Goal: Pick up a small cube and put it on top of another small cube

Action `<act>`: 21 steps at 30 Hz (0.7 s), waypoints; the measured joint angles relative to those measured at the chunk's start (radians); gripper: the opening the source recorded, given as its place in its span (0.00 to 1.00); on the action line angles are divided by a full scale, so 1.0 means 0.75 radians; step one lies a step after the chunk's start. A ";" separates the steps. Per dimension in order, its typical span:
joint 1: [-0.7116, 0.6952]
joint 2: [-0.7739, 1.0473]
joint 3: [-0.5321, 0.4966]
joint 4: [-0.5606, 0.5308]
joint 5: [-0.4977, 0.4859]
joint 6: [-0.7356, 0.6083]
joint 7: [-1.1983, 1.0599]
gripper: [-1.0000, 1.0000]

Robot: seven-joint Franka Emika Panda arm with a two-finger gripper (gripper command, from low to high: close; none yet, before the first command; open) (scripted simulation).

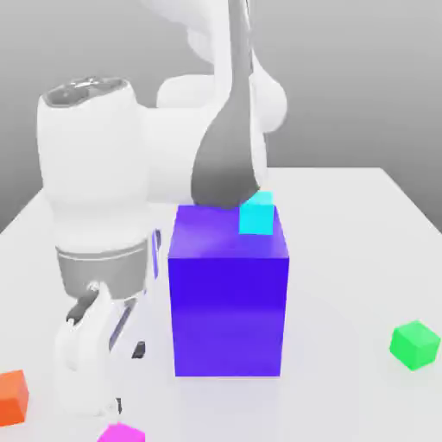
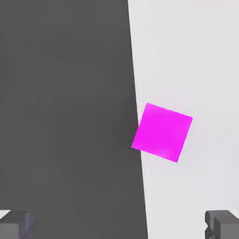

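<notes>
Exterior view, arm: the white arm leans low over the near edge of the bench (image 1: 363, 224), its gripper (image 1: 91, 363) pointing down at the exterior view's left, close above the magenta cube (image 1: 121, 433).
Exterior view, small cubes: the magenta cube sits at the near edge of the bench; an orange cube (image 1: 12, 395) lies just beside it towards the exterior view's left; a green cube (image 1: 415, 344) lies well apart on the exterior view's right; a cyan cube (image 1: 257, 213) rests on top of the large blue block (image 1: 229, 298), near its far right corner.
Exterior view, progress: no small cube is stacked on another small cube; the cyan one sits on the big block only. Judged from this, the task is at the approach stage, with grasp, lift, carry and placing all left.
Exterior view, containers: none on the bench; nothing holds anything else.
Hand view, target: the magenta cube (image 2: 162, 132) lies on the pale bench (image 2: 205, 56), turned a little askew and right at the bench's edge, with dark ground beyond.
Hand view, fingers: the two fingers (image 2: 223, 225) stand wide apart with nothing between them, and the cube is not yet bracketed.
Hand view, next need: probably centring over the cube and matching its turn before descending.
</notes>
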 joint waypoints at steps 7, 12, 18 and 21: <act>0.009 0.313 -0.029 0.048 0.028 0.188 0.157 0.00; 0.009 0.313 -0.029 0.048 0.028 0.192 0.157 0.00; 0.032 0.152 -0.058 0.011 -0.010 0.067 0.183 0.00; 0.054 0.097 0.006 -0.021 -0.042 0.039 0.052 0.00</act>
